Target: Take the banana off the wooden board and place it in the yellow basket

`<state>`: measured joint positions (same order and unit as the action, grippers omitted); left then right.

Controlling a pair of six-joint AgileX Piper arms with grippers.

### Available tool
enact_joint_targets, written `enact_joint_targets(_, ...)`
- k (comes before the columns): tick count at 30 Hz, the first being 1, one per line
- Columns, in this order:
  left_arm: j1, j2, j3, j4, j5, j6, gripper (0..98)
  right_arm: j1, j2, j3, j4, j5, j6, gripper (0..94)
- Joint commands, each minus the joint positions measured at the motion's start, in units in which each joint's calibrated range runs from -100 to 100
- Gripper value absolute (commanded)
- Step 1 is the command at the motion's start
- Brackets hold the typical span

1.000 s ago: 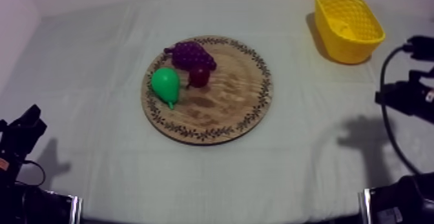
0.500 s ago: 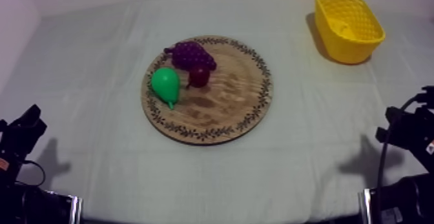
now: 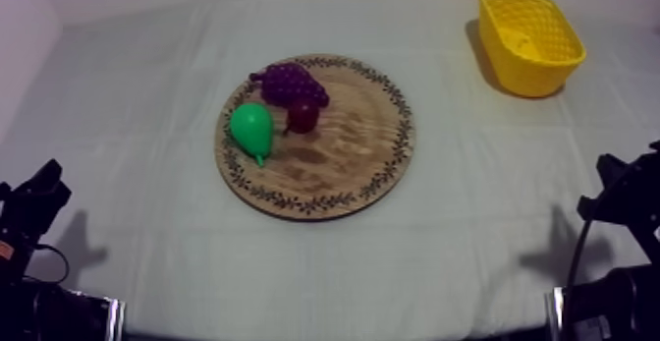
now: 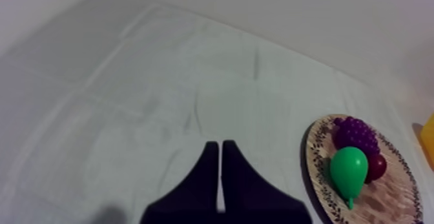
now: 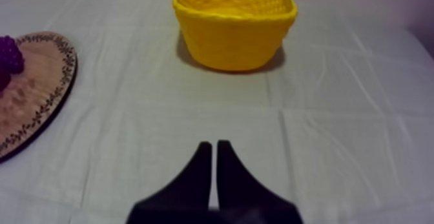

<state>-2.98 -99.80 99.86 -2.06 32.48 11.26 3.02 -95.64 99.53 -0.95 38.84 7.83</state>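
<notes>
The round wooden board lies mid-table and carries a bunch of grapes, a green pear and a small red fruit; no banana lies on it. At the far right stands the yellow basket, with a pale yellow shape inside that I cannot identify. My right gripper is low at the right edge, its fingers together in the right wrist view, pointing at the basket. Shut too, my left gripper rests at the lower left, left of the board.
Grey-white cloth covers the table, with a wall along the back and at the left. Bare cloth lies between the board and the basket, and in front of the board.
My right arm has drawn back from beside the basket towards the lower right edge of the table. The left arm, the board and the fruit have not moved.
</notes>
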Motion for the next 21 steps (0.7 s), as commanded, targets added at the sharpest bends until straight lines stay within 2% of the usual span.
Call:
enact_joint_targets(1,-0.03,-0.03,0.03,-0.01,0.02,-0.01,0.1,0.04,-0.01,0.11,-0.04,-0.15,1.91,0.3)
enact_joint_targets(21,-0.03,-0.03,0.03,-0.01,0.02,-0.03,0.1,0.04,-0.04,0.14,-0.05,-0.29,2.90,0.3)
